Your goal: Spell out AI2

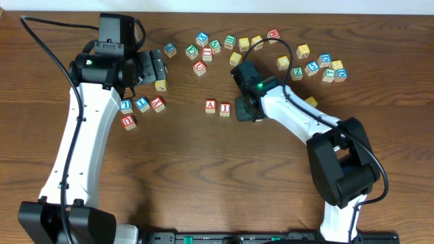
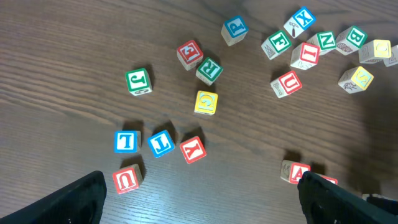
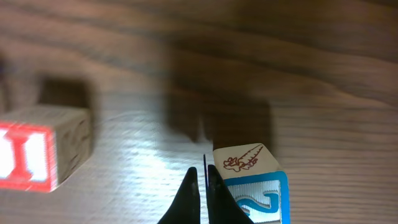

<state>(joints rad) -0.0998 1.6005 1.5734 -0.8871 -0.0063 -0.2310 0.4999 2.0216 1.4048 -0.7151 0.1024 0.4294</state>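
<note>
Worktop: dark wood-grain worktop [image 1: 203,176]; lettered cubes spread over its far half.
Row: A block [image 1: 211,106] & I block [image 1: 225,108] side by side near ctr, both w/ red letters. I block is the one nearer the R claw. Pair sits close together; not touching.
2 block: 2 block [image 3: 252,186] has a blue-framed face w/ blue numeral and a red drawing on a side face. Located at the R claw tip, on the side away from the I block, w/ bare wood between the two blocks. Resting on worktop.
R claw: R claw [image 3: 203,174] is just beside the I block in overhead view. In wrist view the fingers are drawn together, w/ only a thin slit between them. 2 block is not between them; it sits just beside one finger, which covers its edge.
L claw: L claw [image 2: 202,179] is over the left part of the worktop, fingers spread wide, nothing between them.
Below L claw: four-cube group [image 2: 161,143], 2 blue & 2 red, w/ a yellow cube [image 2: 206,102] near it.
Loose cubes: loose cubes [image 1: 203,51] in green, red, blue & yellow, in a band along the far side, apart from the row.
</note>
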